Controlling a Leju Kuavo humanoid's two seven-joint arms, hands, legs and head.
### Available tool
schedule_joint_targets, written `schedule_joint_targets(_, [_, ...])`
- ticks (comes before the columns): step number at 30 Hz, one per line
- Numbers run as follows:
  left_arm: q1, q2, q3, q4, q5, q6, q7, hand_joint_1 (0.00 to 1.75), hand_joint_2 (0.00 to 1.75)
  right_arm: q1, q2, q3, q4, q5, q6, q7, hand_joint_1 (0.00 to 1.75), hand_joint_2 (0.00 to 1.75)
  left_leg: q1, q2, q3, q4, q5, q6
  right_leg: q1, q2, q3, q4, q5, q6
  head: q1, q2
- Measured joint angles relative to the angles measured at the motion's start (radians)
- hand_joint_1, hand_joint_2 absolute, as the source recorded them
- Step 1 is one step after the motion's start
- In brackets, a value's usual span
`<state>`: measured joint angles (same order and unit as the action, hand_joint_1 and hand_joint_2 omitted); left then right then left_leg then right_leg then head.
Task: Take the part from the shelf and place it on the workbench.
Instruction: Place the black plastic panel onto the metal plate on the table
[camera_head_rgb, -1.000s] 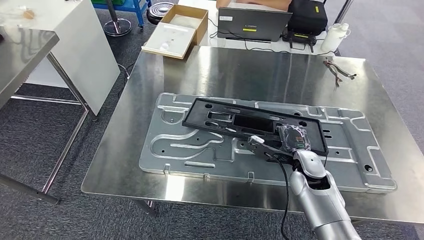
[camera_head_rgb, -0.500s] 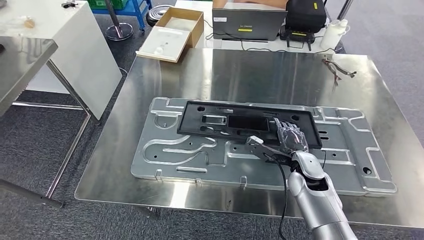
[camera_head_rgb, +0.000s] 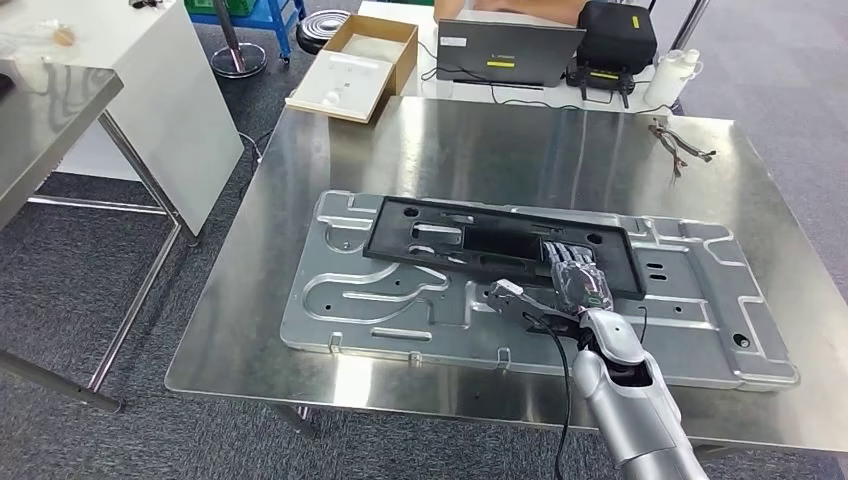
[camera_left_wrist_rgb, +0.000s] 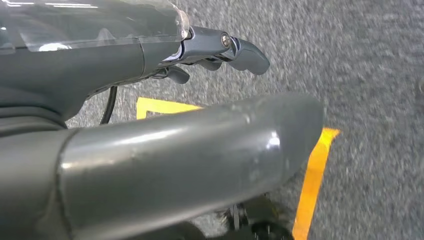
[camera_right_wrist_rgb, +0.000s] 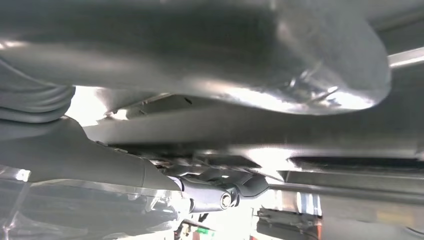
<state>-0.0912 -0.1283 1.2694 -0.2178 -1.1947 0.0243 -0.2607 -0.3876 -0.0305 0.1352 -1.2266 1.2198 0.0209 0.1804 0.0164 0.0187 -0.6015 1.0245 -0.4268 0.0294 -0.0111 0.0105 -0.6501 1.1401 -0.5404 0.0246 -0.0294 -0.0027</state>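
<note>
The shiny bench (camera_head_rgb: 480, 150) holds a big silver plate (camera_head_rgb: 400, 300). On the plate lies the long black part (camera_head_rgb: 480, 240). The right hand (camera_head_rgb: 578, 280) rests flat on the part's near edge, fingers spread. The left hand (camera_left_wrist_rgb: 150, 50) hangs over the floor, fingers loose, holding nothing.

A steel workbench (camera_head_rgb: 480, 140) carries a stamped metal panel (camera_head_rgb: 400, 300) and cable bundle (camera_head_rgb: 682, 142).

The right arm (camera_head_rgb: 635, 410) is extended forward from below, and the right hand (camera_head_rgb: 580, 280) is laid flat, palm down, with its fingers (camera_head_rgb: 572, 256) stretched out and held slightly apart. The left hand (camera_left_wrist_rgb: 150, 120) is hung low (fingers loosely extended, nothing held).
</note>
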Motion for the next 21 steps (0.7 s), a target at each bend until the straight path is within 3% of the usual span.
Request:
schedule_joint_targets(2, [0.000, 0.000, 0.001, 0.000, 0.001, -0.001, 0.000, 0.00, 0.00, 0.001, 0.006, 0.000, 0.003, 0.002, -0.003, -0.001, 0.00, 0.00, -0.001, 0.000, -0.017, 0.000, 0.012, 0.003, -0.002, -0.001, -0.039, 0.119, -0.073, 0.008, 0.000, 0.000])
schedule_joint_targets(3, [0.000, 0.000, 0.001, 0.000, 0.001, -0.001, 0.001, 0.00, 0.00, 0.001, 0.009, 0.000, 0.005, 0.002, -0.005, -0.001, 0.00, 0.00, -0.001, 0.001, -0.026, 0.000, 0.018, 0.002, -0.002, -0.001, -0.043, 0.149, -0.084, 0.010, 0.000, 0.000])
schedule_joint_targets(4, [0.000, 0.000, 0.001, 0.000, 0.001, -0.001, 0.002, 0.00, 0.00, 0.001, 0.010, 0.000, 0.006, 0.003, -0.006, -0.002, 0.00, 0.00, -0.001, 0.000, -0.034, 0.000, 0.025, 0.000, -0.003, -0.001, -0.029, 0.143, -0.075, 0.010, 0.000, 0.000])
schedule_joint_targets(6, [0.000, 0.000, 0.001, 0.000, 0.001, -0.002, 0.003, 0.00, 0.00, -0.004, 0.010, 0.000, 0.007, 0.006, -0.007, -0.004, 0.00, 0.87, -0.001, -0.001, -0.048, 0.001, 0.038, -0.006, -0.003, -0.001, 0.055, 0.029, -0.025, 0.007, 0.000, 0.000])
schedule_joint_targets(8, [-0.001, 0.000, 0.001, 0.000, 0.001, -0.002, 0.005, 0.00, 0.00, -0.011, 0.012, 0.001, 0.006, 0.009, -0.009, -0.007, 0.00, 1.75, -0.003, -0.004, -0.055, 0.000, 0.051, -0.016, 0.001, 0.003, 0.134, -0.095, 0.007, -0.003, 0.000, 0.000])
schedule_joint_targets(9, [-0.001, 0.000, 0.001, 0.000, 0.002, -0.002, 0.005, 0.00, 0.00, -0.014, 0.013, 0.001, 0.005, 0.011, -0.010, -0.009, 0.00, 1.75, -0.003, -0.005, -0.056, 0.000, 0.058, -0.022, 0.004, 0.005, 0.149, -0.125, 0.012, -0.010, 0.000, 0.000])
schedule_joint_targets(11, [0.000, 0.000, 0.002, 0.000, 0.002, -0.002, 0.006, 0.00, 0.00, -0.015, 0.014, 0.002, 0.004, 0.014, -0.012, -0.012, 0.00, 1.75, -0.002, -0.006, -0.057, -0.007, 0.073, -0.036, 0.008, 0.006, 0.143, -0.133, 0.025, -0.024, 0.000, 0.000])
schedule_joint_targets(13, [0.001, 0.000, 0.003, 0.000, 0.003, -0.002, 0.007, 0.00, 0.00, -0.017, 0.014, 0.007, 0.001, 0.017, -0.013, -0.016, 0.00, 1.75, -0.001, -0.009, -0.069, 0.004, 0.055, -0.047, 0.004, 0.003, 0.130, -0.138, 0.044, -0.041, 0.000, 0.000])
schedule_joint_targets(14, [0.002, 0.000, 0.003, 0.000, 0.003, -0.002, 0.008, 0.00, 0.00, -0.018, 0.014, 0.010, 0.000, 0.019, -0.013, -0.018, 0.00, 1.75, -0.001, -0.009, -0.080, 0.031, 0.020, -0.050, 0.002, 0.001, 0.120, -0.141, 0.056, -0.049, 0.000, 0.000])
schedule_joint_targets(16, [0.002, -0.001, 0.004, 0.000, 0.004, -0.002, 0.009, 0.00, 0.00, -0.021, 0.011, 0.019, -0.003, 0.026, -0.013, -0.021, 0.00, 1.75, 0.001, -0.009, -0.111, 0.143, -0.083, -0.052, 0.003, -0.002, 0.095, -0.140, 0.077, -0.059, 0.000, 0.000])
schedule_joint_targets(17, [0.002, -0.001, 0.005, 0.000, 0.004, -0.002, 0.009, 0.00, 0.00, -0.021, 0.009, 0.025, -0.004, 0.031, -0.013, -0.022, 0.00, 1.75, 0.001, -0.009, -0.123, 0.209, -0.121, -0.053, 0.005, -0.003, 0.081, -0.139, 0.087, -0.061, 0.000, 0.000])
schedule_joint_targets(18, [0.001, -0.001, 0.005, 0.000, 0.004, -0.002, 0.009, 0.00, 0.00, -0.021, 0.007, 0.031, -0.004, 0.035, -0.013, -0.022, 0.00, 1.75, 0.001, -0.009, -0.125, 0.258, -0.137, -0.054, 0.007, -0.004, 0.066, -0.137, 0.097, -0.062, 0.000, 0.000])
schedule_joint_targets(19, [0.001, -0.001, 0.006, 0.000, 0.004, -0.002, 0.009, 0.00, 0.00, -0.022, 0.006, 0.037, -0.004, 0.038, -0.012, -0.022, 0.00, 1.75, 0.001, -0.009, -0.113, 0.278, -0.131, -0.054, 0.008, -0.005, 0.051, -0.134, 0.106, -0.061, 0.000, 0.000])
schedule_joint_targets(20, [0.001, 0.000, 0.006, 0.000, 0.004, -0.002, 0.009, 0.00, 0.00, -0.024, 0.005, 0.042, -0.004, 0.041, -0.012, -0.022, 0.00, 1.75, 0.001, -0.009, -0.083, 0.261, -0.109, -0.052, 0.010, -0.005, 0.037, -0.130, 0.114, -0.060, 0.000, 0.000])
schedule_joint_targets(21, [0.000, 0.000, 0.007, 0.000, 0.004, -0.002, 0.009, 0.00, 0.00, -0.026, 0.005, 0.047, -0.006, 0.044, -0.012, -0.022, 0.00, 1.75, 0.001, -0.009, -0.035, 0.209, -0.084, -0.048, 0.010, -0.005, 0.024, -0.125, 0.121, -0.058, 0.000, 0.000])
